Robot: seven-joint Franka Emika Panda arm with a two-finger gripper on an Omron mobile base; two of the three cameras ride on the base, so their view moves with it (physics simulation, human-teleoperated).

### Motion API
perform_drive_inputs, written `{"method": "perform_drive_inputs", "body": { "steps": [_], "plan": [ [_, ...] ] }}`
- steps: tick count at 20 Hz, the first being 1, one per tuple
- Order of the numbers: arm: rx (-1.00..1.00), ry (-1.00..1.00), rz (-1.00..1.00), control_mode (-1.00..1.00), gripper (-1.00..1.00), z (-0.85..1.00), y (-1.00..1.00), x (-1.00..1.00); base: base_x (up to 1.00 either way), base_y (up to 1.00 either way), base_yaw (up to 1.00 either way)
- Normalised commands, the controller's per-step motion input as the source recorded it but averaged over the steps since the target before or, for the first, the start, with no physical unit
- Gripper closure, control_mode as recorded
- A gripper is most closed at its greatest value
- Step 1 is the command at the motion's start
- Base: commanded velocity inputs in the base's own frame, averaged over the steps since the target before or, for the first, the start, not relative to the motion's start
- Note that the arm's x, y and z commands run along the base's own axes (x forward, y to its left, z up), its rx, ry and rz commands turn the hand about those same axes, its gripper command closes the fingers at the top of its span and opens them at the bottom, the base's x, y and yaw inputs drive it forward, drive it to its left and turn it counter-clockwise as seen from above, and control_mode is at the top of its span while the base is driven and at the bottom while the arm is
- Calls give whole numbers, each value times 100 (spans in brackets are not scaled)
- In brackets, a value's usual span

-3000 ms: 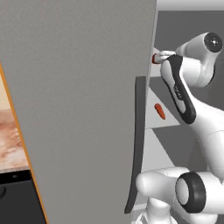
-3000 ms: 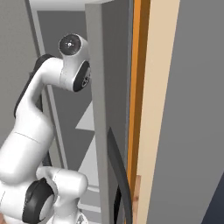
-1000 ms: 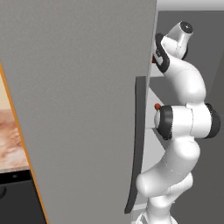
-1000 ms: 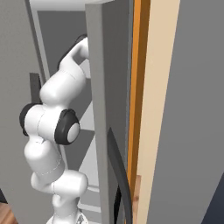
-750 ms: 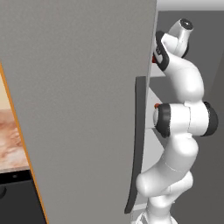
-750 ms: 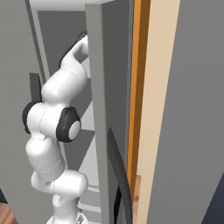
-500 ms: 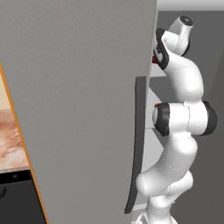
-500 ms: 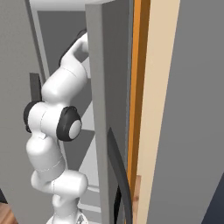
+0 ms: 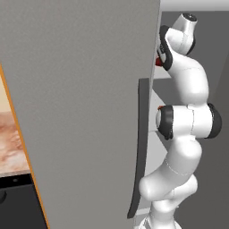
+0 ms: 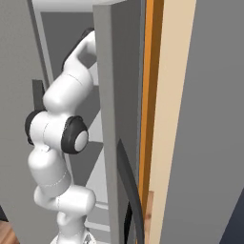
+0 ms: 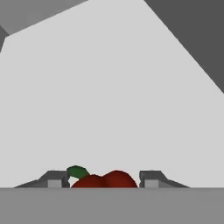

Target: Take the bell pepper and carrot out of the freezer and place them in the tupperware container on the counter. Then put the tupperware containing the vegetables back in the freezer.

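Fingers (image 11: 54, 180) of my gripper (image 11: 103, 180) rise as two small dark tips at the bottom of the hand view, one on each side of the pepper (image 11: 105, 180), about half spread and pressed against its red sides, so I have hold of it. On the left tip's inner side a small green stem curls up from the pepper; the glossy red body fills the gap across to the right tip. Beyond it lies a pale grey shelf (image 11: 109, 96) inside the freezer (image 9: 89, 112), with darker grey walls at the upper corners. In the left base view, the counter (image 9: 11, 143) shows as a pinkish marbled strip at the far left, then comes the wide grey freezer door with its long dark handle (image 9: 139, 147) along the right edge, then my white arm, bent upward and reaching behind the door's top edge, where a sliver of red shows beside my wrist. In the right base view, my arm stands at left, reaching up into the freezer, with the door edge and the curved dark handle to its right.
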Motion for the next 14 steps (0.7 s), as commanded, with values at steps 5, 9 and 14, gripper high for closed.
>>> {"method": "perform_drive_inputs", "body": {
  "steps": [5, 9, 14],
  "plan": [
    [0, 0, 0, -100, 100, -70, 13, -85, 0, 0, 0],
    [0, -9, 0, -100, 100, -77, 16, -100, 0, 0, 0],
    [0, -21, 0, -100, 100, -51, 24, -100, 0, 0, 0]
  ]
}}
